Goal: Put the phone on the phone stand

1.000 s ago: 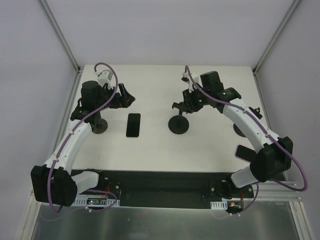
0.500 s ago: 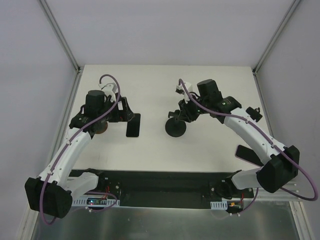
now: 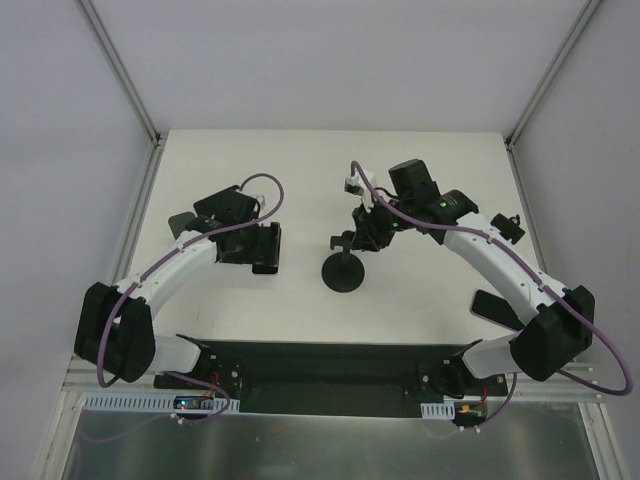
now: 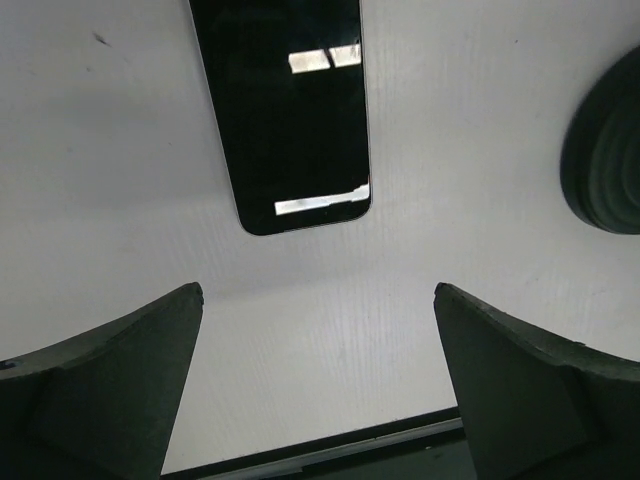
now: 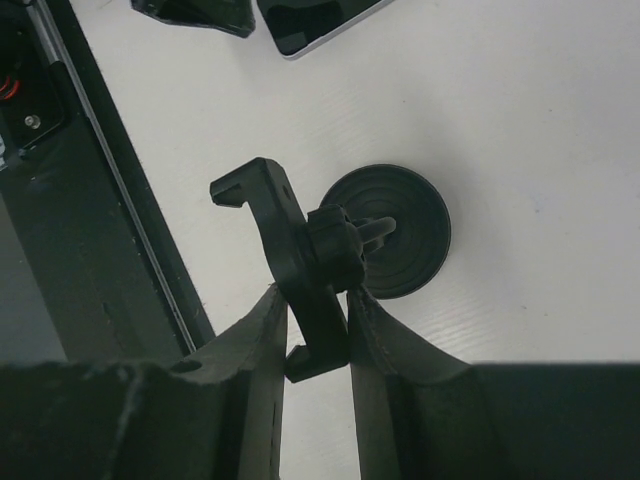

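Note:
The black phone (image 4: pixel 285 110) lies flat on the white table, just beyond my left gripper's (image 4: pixel 315 300) fingertips. In the top view the left gripper (image 3: pixel 262 243) hovers over the phone (image 3: pixel 267 266), open and empty. My right gripper (image 3: pixel 367 232) is shut on the clamp head (image 5: pixel 295 265) of the phone stand. The stand's round disc base (image 3: pixel 342 273) rests on the table right of the phone. The base also shows in the right wrist view (image 5: pixel 395 230) and at the right edge of the left wrist view (image 4: pixel 608 150).
A flat dark object (image 3: pixel 490 305) lies near the right arm at the table's right side. A dark object (image 3: pixel 180 221) sits left of the left arm. A black rail (image 3: pixel 320 365) runs along the near edge.
My left gripper has swung right and down from the back left to over the phone. My right gripper has shifted the stand left and nearer to the front edge.

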{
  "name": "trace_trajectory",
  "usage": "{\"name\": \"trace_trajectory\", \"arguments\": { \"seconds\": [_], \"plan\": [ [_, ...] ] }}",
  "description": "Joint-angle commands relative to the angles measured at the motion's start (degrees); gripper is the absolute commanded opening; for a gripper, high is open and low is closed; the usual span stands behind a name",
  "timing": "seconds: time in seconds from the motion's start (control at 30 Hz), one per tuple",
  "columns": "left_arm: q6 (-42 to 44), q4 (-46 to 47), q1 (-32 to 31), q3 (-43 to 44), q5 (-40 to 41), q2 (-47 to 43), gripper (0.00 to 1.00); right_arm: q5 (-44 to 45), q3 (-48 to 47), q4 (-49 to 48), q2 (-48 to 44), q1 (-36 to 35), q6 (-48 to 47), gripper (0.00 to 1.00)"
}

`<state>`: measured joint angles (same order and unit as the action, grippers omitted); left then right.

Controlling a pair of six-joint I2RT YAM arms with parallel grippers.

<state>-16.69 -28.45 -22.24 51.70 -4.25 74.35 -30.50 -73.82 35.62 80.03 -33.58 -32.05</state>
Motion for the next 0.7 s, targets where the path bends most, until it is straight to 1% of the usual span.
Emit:
{"name": "trace_trajectory", "arguments": {
  "seconds": [0.0,0.03,0.07,0.1,0.13,0.17,0.2,0.3,0.33,0.37,0.43,0.5,0.53,0.6,0.67],
  "plan": [
    [1.92,-3.37,-1.93,2.61,5.13,3.17,0.98,-7.55,-3.25,3.40,0.65,-0.69,1.37,0.20],
    [1.92,-3.37,-1.93,2.70,5.22,4.39,0.98,-7.21,-3.69,4.28,1.09,-0.69,1.90,0.33],
    [1.92,-3.37,-2.02,2.88,5.57,5.10,0.98,-6.33,-4.31,4.55,1.27,-0.69,2.78,0.44],
    [1.92,-3.37,-2.02,3.14,5.83,5.80,0.98,-5.37,-4.49,4.72,1.18,-0.87,3.48,0.62],
    [1.92,-3.37,-2.02,3.23,6.18,7.11,0.99,-3.10,-4.49,4.46,0.57,-1.04,5.14,0.72],
    [1.92,-3.28,-2.02,4.01,6.62,7.91,0.99,-2.03,-3.97,4.11,0.22,-1.22,6.03,0.79],
    [1.92,-3.28,-2.11,4.54,6.71,8.70,0.99,-0.02,-3.53,3.68,-0.48,-1.40,7.08,0.90],
    [2.53,-3.63,-2.46,7.26,6.36,11.95,0.99,2.10,-1.08,1.04,-3.82,-1.83,11.04,1.00],
    [2.71,-3.72,-2.46,8.06,6.53,13.70,0.99,3.24,-0.28,0.51,-6.00,-1.92,12.00,0.97],
    [2.80,-4.33,-2.46,10.15,6.97,14.59,0.99,4.47,0.69,-0.10,-7.24,-1.92,14.36,0.96],
    [3.33,-4.69,-2.54,12.18,8.20,17.65,0.99,7.28,3.50,-1.33,-10.83,-1.92,16.05,0.96],
    [4.20,-6.18,-2.54,16.13,7.86,20.39,0.99,9.57,6.39,-2.56,-13.57,-2.01,18.77,0.96],
    [4.56,-7.23,-2.46,17.72,8.12,23.44,0.99,10.19,7.45,-3.09,-16.28,-1.93,19.83,0.96],
    [5.34,-10.55,-2.46,22.64,9.52,26.63,0.99,11.07,9.82,-5.02,-20.41,-1.93,21.58,0.96],
    [5.87,-11.36,-2.46,25.89,9.52,30.14,0.99,11.34,12.64,-5.73,-22.89,-1.93,22.12,0.96]
  ]
}}
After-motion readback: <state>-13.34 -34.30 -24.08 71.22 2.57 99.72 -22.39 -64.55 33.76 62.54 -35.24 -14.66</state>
